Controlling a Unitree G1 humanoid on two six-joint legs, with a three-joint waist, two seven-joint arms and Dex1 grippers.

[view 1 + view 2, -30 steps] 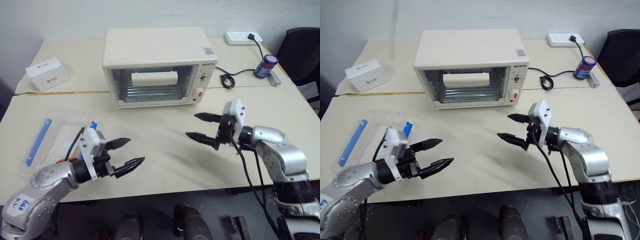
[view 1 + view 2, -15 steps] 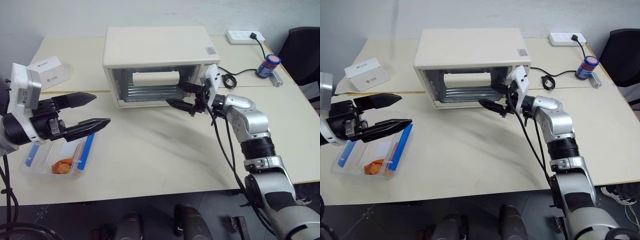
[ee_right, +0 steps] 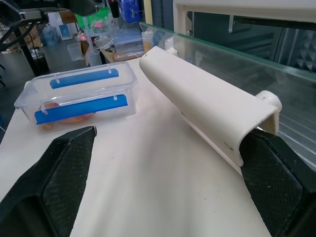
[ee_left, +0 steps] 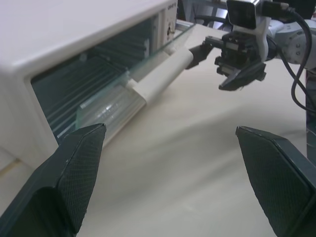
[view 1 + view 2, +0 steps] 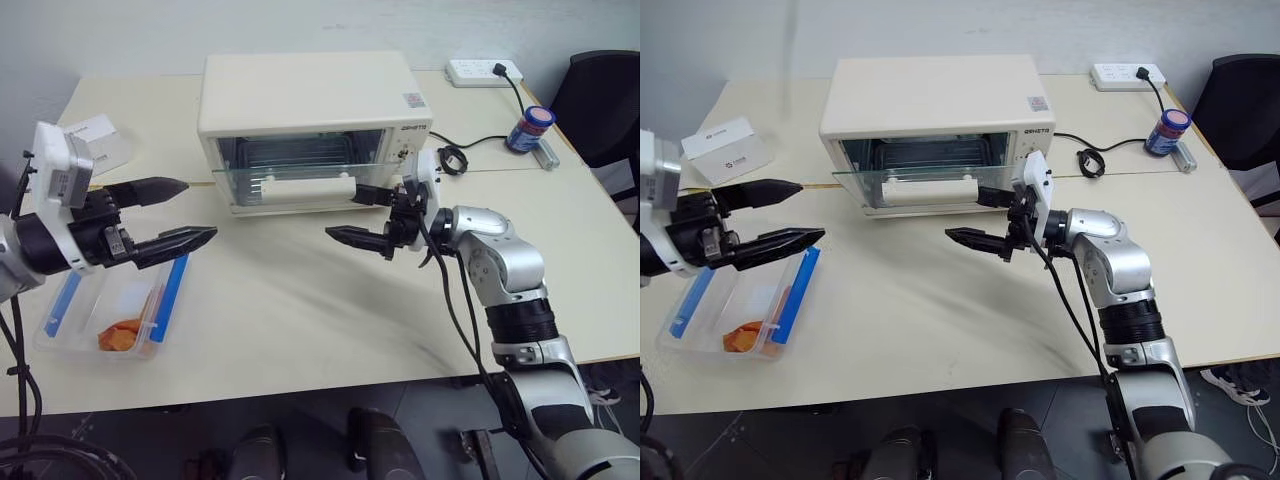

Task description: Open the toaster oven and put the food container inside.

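Two cream tables (image 5: 300,330) stand pushed together against a pale wall. On the far one sits the toaster oven (image 5: 310,95), its front facing the robot. Its glass door (image 5: 300,178) is part-way down, tilted outward, with the white bar handle (image 5: 300,189) along its free edge. Wire racks show inside behind the glass. The control panel with a red knob sits at the oven's right end.

Right gripper (image 5: 362,215): jaws spread wide, pointing toward the robot's left, at the right end of the handle. One finger sits at the handle's end; contact cannot be confirmed. The other hangs lower, out over the table. In the right wrist view the handle (image 3: 207,106) runs across between the two fingers (image 3: 54,177) and nothing is clamped.

Left gripper (image 5: 185,212): jaws also wide, empty, raised above the near table left of the oven, pointing toward it. The left wrist view looks at the tilted door (image 4: 128,81) and the right gripper (image 4: 232,59) beyond it.

Food container (image 5: 110,305): on the near table at the robot's left, below the left gripper and apart from it. Lid on, blue clip strips along two sides, orange pieces inside.

Other items: small white box (image 5: 100,140) at far left; power strip (image 5: 485,70), coiled black cable (image 5: 452,158) and blue can (image 5: 528,128) at far right; black chair (image 5: 605,100) beyond the table edge.
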